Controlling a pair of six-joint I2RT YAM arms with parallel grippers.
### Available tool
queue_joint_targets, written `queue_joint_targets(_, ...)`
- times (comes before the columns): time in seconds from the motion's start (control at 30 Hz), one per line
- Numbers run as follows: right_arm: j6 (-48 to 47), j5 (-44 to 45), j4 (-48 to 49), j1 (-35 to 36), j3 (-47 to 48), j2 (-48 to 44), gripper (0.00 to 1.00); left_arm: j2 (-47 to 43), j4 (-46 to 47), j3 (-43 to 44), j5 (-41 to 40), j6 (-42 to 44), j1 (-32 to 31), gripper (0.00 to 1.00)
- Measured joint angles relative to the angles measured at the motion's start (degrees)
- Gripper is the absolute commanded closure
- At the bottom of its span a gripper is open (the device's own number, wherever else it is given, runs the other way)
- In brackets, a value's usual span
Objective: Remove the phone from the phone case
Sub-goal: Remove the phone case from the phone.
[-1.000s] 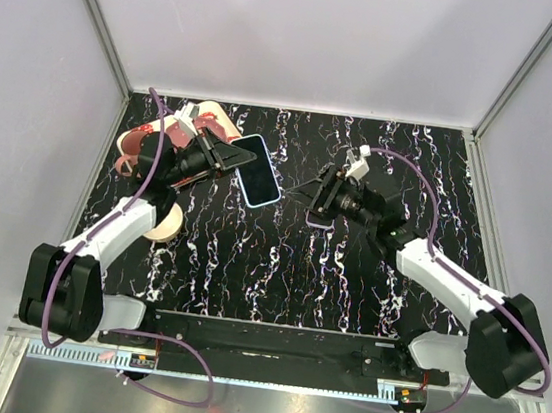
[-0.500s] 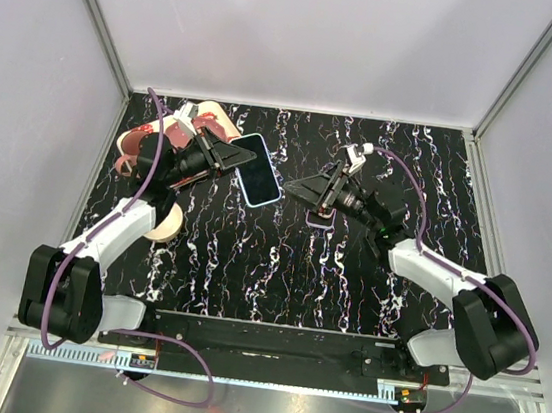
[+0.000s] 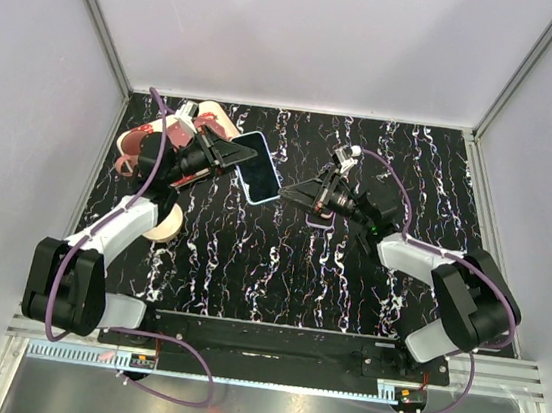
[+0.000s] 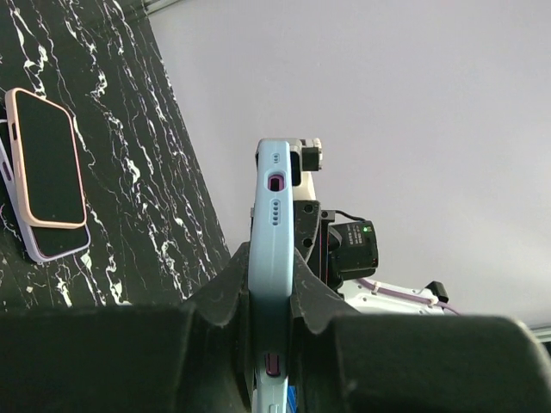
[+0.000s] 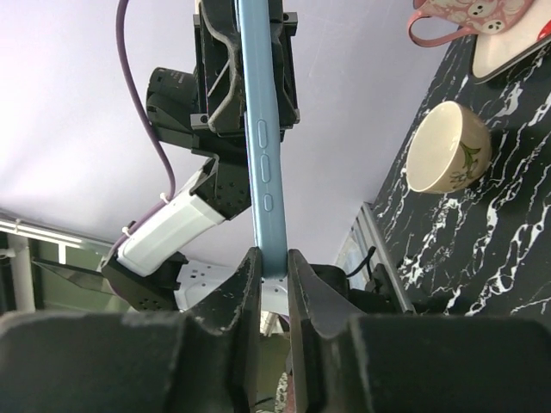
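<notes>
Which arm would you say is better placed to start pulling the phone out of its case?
Right, I think. The left gripper clamps one end of the light blue cased phone as an anchor, while the right gripper pinches its far end, free to pull.

1. I read the case [image 3: 257, 168] as pale blue around a black screen.
2. Table [image 3: 279, 267]: black, veined with white marbling.
3. Bowl [image 5: 448, 148]: cream, with a green sprig.
4. Cup [image 5: 465, 13]: pink, spotted.
5. Second phone [image 4: 45, 168]: pink rim, black screen.
6. Cable [image 5: 123, 34]: purple.
</notes>
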Motion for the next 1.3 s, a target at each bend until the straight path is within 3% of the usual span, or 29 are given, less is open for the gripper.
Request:
queue_joint_targets(0.17, 4.0, -0.15, 4.7, 0.0, 0.0, 1.92, 0.76, 0.0, 1.16, 0.0, 0.22, -0.85, 0.22, 1.0)
queue_joint_targets(0.27, 5.86, -0.17, 6.51, 0.0, 0.0, 2.75, 0.79, 0.0, 1.57, 0.0, 0.22, -1.03, 0.28, 1.0)
queue_joint_targets(0.43, 7.61, -0.2, 7.34, 0.04, 0.11, 3.06, 0.97, -0.2, 1.51, 0.0, 0.0, -1.36, 0.31, 1.0)
queue_joint_targets(0.5, 8.9, -0.24, 7.58, 0.07, 0.46, 3.67, 0.97, -0.61, 0.63, 0.0, -0.48, -1.09, 0.44, 1.0)
queue_joint_targets(0.63, 10.62, -0.98, 8.04, 0.2, 1.55, 4.63, 0.75, -2.58, -2.38, 0.04, -1.92, 0.02, 0.61, 1.0)
queue_joint_targets(0.87, 8.76, -0.52, 2.47, 1.51, 3.43, 3.08, 0.71, -4.81, -4.44, 0.46, -2.49, 2.4, 0.59, 1.0)
queue_joint_targets(0.97, 8.41, -0.07, 2.08, 1.88, 3.43, 2.89, 0.9, -4.9, -4.83, 0.46, -2.54, 2.38, 0.44, 1.0)
queue_joint_targets(1.0, 8.28, -0.02, 2.1, 1.92, 3.43, 2.89, 1.0, -4.9, -4.85, 0.46, -2.56, 2.29, 0.44, 1.0)
queue_joint_targets(1.3, 11.56, 0.57, 8.83, 1.97, 2.56, 4.31, 1.0, -5.38, -5.11, 0.55, -2.99, -0.26, 0.39, 1.0)
